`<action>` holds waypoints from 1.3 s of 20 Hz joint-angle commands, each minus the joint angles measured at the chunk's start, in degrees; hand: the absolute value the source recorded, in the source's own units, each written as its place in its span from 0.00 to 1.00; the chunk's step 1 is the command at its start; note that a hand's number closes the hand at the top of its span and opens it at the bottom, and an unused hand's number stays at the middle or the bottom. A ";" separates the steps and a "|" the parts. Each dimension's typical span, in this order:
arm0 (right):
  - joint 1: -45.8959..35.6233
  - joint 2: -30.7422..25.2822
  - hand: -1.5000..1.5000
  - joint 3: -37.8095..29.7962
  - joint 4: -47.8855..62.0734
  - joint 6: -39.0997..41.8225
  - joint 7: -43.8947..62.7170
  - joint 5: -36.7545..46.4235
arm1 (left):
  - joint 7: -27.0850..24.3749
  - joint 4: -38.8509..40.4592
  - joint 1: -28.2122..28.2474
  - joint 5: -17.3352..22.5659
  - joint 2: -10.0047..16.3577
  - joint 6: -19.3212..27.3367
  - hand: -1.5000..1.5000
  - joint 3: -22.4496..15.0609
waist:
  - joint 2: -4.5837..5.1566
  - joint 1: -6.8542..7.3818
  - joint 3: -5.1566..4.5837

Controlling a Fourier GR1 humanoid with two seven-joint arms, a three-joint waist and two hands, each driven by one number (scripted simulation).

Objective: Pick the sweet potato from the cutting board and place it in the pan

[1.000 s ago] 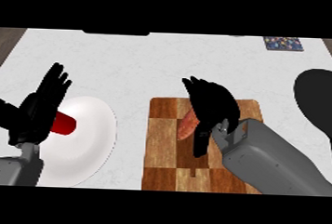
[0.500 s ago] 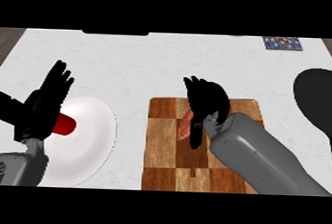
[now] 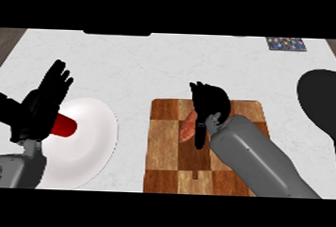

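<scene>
An orange-brown sweet potato [image 3: 187,129] lies on the wooden cutting board [image 3: 166,153], partly covered by my right hand [image 3: 210,107]. That hand lies over it with fingers straight and the thumb down along the potato's right side. The black pan [image 3: 327,104] sits at the right edge of the counter, its handle running toward me. My left hand [image 3: 40,104] rests open at the left, fingers up, in front of a white plate.
A white plate [image 3: 89,145] with a red object [image 3: 65,126] on it lies left of the board. A small patterned item [image 3: 284,44] sits at the far right corner. The counter's left edge borders dark floor.
My right forearm has slid forward and lower over the board, covering more of the sweet potato. The left hand has barely shifted.
</scene>
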 commanded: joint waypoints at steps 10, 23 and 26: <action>2.10 8.42 0.00 -6.89 7.54 0.31 -4.08 9.70 | -1.08 -0.96 2.10 -4.09 -3.92 -0.19 0.50 -0.46 | 0.01 -0.02 0.01; 3.16 10.13 1.00 -8.69 17.64 -8.62 -20.96 18.34 | -1.10 1.57 -0.36 -4.42 -4.58 -2.04 0.50 2.00 | 0.04 -0.03 0.01; 4.59 10.40 1.00 -5.27 16.18 -12.04 -19.19 16.14 | 1.24 -1.85 -0.11 -4.29 -4.27 -2.13 0.50 1.92 | 0.01 0.20 0.02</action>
